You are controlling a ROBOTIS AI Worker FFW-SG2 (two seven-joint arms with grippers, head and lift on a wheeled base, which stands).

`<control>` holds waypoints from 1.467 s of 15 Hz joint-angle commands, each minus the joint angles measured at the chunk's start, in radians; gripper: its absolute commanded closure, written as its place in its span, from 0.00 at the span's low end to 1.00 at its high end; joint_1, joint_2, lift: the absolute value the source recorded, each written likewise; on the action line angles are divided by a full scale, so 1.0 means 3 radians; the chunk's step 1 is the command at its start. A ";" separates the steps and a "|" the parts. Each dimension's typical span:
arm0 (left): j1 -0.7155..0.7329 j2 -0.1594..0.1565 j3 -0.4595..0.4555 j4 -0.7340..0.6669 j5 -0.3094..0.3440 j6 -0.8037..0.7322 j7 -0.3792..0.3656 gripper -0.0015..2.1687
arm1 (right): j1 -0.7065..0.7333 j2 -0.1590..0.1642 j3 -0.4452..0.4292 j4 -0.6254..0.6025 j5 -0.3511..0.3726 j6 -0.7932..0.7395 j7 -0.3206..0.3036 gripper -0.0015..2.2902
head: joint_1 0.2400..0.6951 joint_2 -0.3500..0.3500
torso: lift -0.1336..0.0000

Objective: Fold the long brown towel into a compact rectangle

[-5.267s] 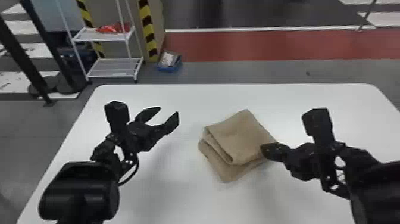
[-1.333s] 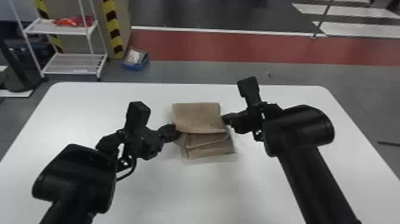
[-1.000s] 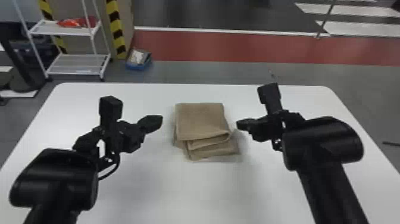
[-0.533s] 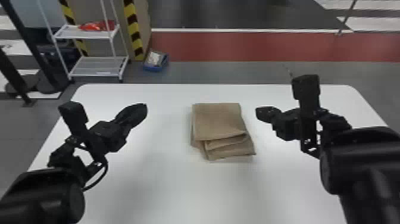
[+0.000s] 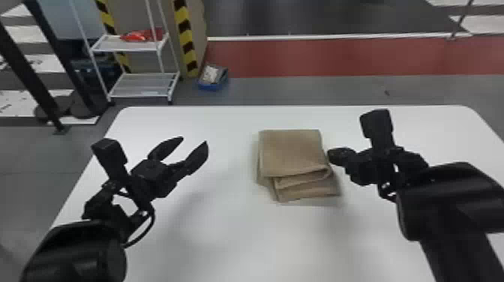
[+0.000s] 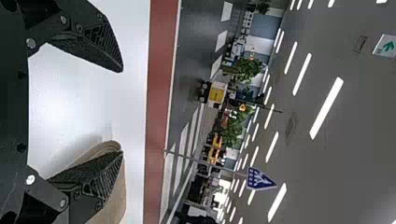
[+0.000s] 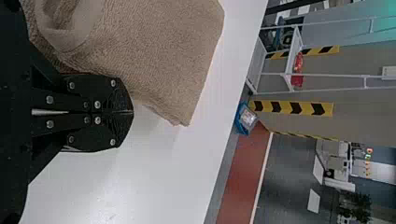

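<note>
A brown towel (image 5: pixel 290 153) lies folded on a white desk (image 5: pixel 225 240) between the left gripper (image 5: pixel 194 140), jaws wide, and the right gripper (image 7: pixel 132 112), jaws together beside it, in an apparent tidying stage that likely calls next for squaring the uneven near layers (image 5: pixel 307 190).

Rounded black arm casings (image 5: pixel 450 198), a looping black cable (image 5: pixel 146 233), silver screws (image 7: pixel 97 120) (bright little dots).

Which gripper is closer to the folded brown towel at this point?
The right. The right gripper is just off the right side of the brown towel, while the left gripper is off to its left, across a wide stretch of bare table.
</note>
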 commanded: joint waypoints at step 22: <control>-0.0010 0.0006 -0.0086 0.0117 0.0000 -0.0082 -0.0010 0.01 | -0.0126 0.0127 0.0244 0.0279 -0.0063 -0.0463 -0.0273 0.85 | 1.00 0.61 | 0.08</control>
